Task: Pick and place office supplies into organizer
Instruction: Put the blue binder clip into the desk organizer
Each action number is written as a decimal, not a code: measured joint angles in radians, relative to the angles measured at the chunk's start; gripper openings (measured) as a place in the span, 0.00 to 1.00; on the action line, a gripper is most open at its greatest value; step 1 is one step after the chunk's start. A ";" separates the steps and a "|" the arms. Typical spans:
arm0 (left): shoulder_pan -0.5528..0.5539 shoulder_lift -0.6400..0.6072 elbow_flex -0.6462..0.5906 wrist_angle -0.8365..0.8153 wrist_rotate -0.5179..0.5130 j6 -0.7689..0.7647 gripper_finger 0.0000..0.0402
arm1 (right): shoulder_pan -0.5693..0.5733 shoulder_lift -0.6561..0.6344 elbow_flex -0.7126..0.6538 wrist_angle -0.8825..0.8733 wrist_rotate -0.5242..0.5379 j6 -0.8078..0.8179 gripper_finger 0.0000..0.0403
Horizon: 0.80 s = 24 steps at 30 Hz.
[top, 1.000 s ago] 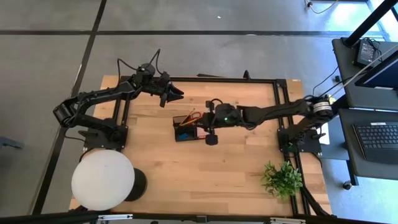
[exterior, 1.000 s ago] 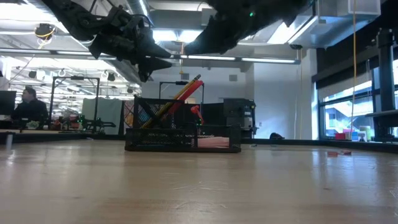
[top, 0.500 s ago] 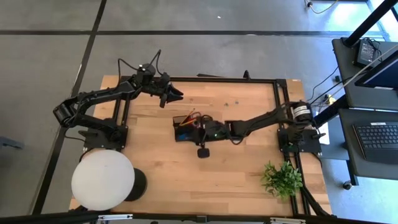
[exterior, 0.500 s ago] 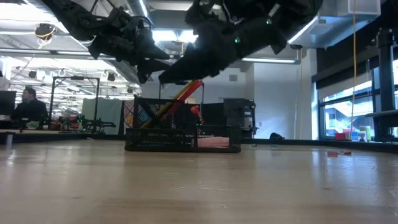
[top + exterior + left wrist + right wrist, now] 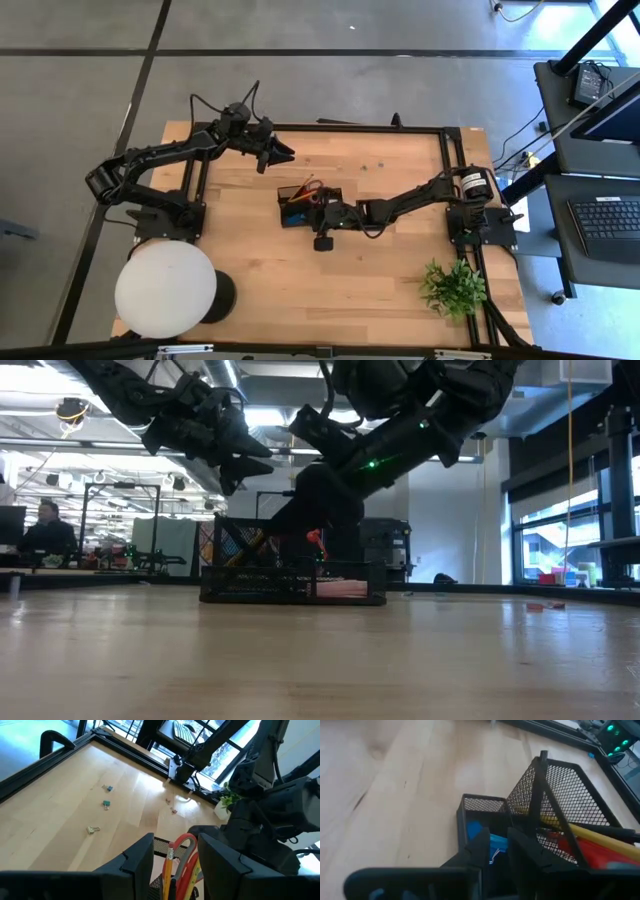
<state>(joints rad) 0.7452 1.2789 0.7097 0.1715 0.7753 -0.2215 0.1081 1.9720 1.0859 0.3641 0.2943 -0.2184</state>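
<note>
High view, right pincer: it sits low at the organizer, which stands mid-surface; from here you cannot tell what it carries.
High view, left pincer: parked raised toward the far left of the surface, well apart from the organizer; leave it there.
Low view, organizer: a black mesh tray with a pink sticky-note block in its low end and the red-handled scissors standing in the tall part; the right arm hangs just over it.
Right wrist view, right pincer: fingers narrow, pinched on a small blue clip, right above the small square compartment.
Right wrist view, advice: centre the clip inside the mesh walls before you let go, and open only a little so it drops straight; I judge the compartment rim the likeliest snag.
Left wrist view, left pincer: fingers wide, nothing between them; beyond them show a pencil and the scissors' red loop.
Left wrist view, surface: a few small loose clips lie well apart from the organizer, probably your next picks.
Room: a person sits at a far desk; a white lamp and a green plant stand at the near corners.
</note>
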 joint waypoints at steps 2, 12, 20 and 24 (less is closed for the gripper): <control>0.000 0.000 0.000 0.000 -0.006 0.000 0.37 | 0.000 0.000 0.000 -0.001 0.001 0.000 0.16; 0.000 0.000 0.000 0.000 -0.052 -0.001 0.37 | -0.020 0.000 0.000 -0.010 0.041 0.008 0.16; 0.000 0.000 0.000 0.000 -0.052 -0.001 0.37 | -0.019 0.000 0.000 -0.010 0.036 0.007 0.16; 0.000 0.000 0.000 0.000 -0.052 -0.002 0.37 | -0.019 0.000 0.000 -0.010 0.036 0.006 0.16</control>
<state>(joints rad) 0.7448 1.2793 0.7097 0.1715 0.7231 -0.2234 0.0891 1.9717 1.0859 0.3546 0.3305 -0.2123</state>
